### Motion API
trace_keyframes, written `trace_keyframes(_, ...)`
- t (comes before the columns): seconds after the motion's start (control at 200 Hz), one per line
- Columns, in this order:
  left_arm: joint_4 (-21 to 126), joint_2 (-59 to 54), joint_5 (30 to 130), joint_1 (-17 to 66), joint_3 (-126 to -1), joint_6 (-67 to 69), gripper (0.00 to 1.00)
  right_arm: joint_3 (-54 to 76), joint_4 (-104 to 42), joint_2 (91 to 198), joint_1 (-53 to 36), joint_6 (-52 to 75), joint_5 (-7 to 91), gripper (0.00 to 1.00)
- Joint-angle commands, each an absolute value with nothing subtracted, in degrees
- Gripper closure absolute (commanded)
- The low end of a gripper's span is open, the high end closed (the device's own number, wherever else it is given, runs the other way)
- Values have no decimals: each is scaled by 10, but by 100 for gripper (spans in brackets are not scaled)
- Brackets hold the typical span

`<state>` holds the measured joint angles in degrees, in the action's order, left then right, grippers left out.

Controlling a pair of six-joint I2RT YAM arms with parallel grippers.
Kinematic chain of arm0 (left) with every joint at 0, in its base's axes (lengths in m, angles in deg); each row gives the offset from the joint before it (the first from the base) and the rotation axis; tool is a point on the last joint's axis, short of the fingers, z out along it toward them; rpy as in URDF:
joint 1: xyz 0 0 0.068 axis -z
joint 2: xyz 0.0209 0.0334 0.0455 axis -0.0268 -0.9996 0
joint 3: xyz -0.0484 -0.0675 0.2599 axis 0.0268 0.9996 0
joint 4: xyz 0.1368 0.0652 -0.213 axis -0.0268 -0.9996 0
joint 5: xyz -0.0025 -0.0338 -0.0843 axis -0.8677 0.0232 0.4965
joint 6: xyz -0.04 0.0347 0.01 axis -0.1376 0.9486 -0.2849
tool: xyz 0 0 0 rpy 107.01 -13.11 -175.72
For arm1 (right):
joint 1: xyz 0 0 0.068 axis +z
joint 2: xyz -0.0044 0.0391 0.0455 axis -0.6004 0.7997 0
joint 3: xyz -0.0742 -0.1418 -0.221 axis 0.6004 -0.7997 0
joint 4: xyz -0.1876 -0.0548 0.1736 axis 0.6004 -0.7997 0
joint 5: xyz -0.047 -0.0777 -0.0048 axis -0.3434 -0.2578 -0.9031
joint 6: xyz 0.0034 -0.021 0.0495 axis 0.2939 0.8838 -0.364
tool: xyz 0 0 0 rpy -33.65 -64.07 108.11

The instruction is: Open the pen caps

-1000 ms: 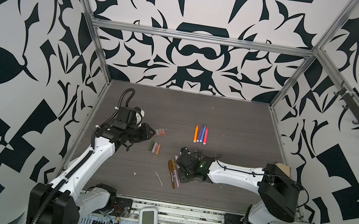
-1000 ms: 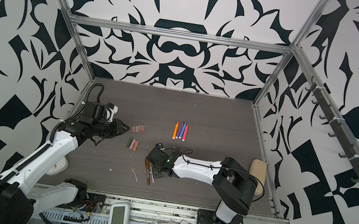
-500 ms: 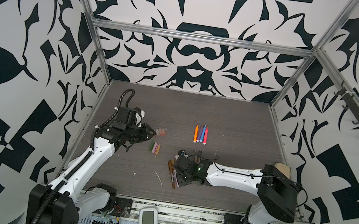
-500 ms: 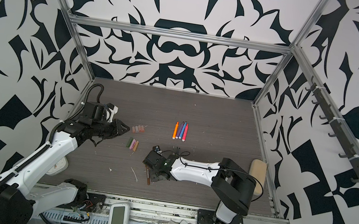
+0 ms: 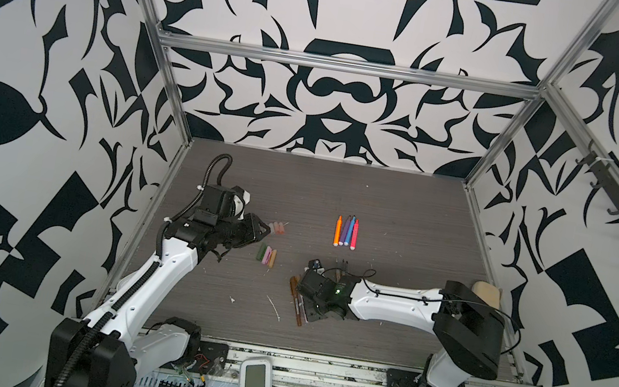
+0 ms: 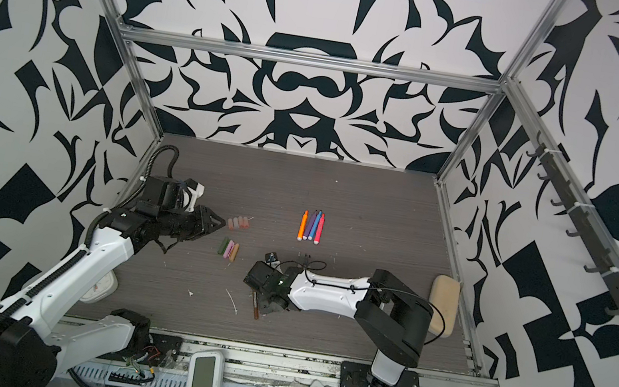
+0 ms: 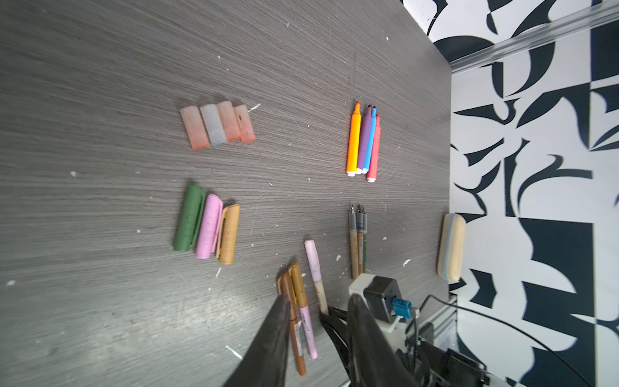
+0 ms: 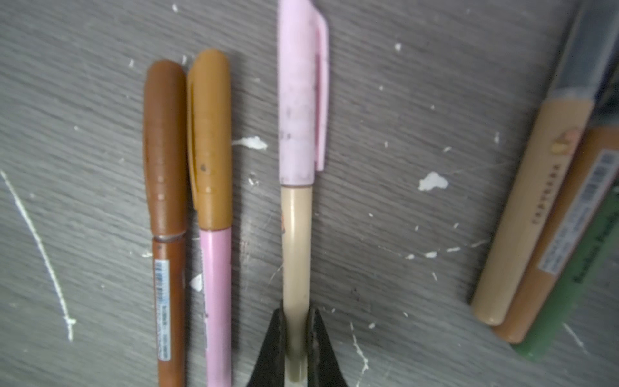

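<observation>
Right pincer (image 8: pixel 296 323) is clamped tight on the slim beige plastic pen (image 8: pixel 296 241), which is lying on the dark grey woodgrain tabletop (image 8: pixel 402 83) with its pale pink clip cap (image 8: pixel 299 100) on. Left pincer (image 5: pixel 263 230) hangs part-open, holding nothing, well above the level of four loose translucent pinkish caps (image 5: pixel 279 227).

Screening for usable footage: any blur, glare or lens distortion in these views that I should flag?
Right wrist view: soft throughout, worst at the green pen; the beige pen in the right claw is readable. Left wrist view: the green cap looks smeared, pale sheen on the table. Both top views: even light, no glare; the frame rail looks straight.
</observation>
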<state>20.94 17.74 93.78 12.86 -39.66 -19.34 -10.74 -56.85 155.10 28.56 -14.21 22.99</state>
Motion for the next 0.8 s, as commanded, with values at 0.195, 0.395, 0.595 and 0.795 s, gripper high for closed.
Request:
trace_keyframes(0.195, 319, 155, 949, 224, -330, -299, 59, -113, -579, 1467, 262, -102, 239, 100)
trace_keyframes(0.395, 367, 76, 914, 320, -361, -327, 59, -138, -537, 1401, 240, -89, 313, 100)
trace_keyframes(0.595, 377, 13, 894, 363, -400, -333, 58, -152, -534, 1364, 233, -95, 315, 100)
trace_keyframes(0.795, 378, -20, 882, 383, -419, -336, 57, -169, -514, 1334, 232, -95, 335, 100)
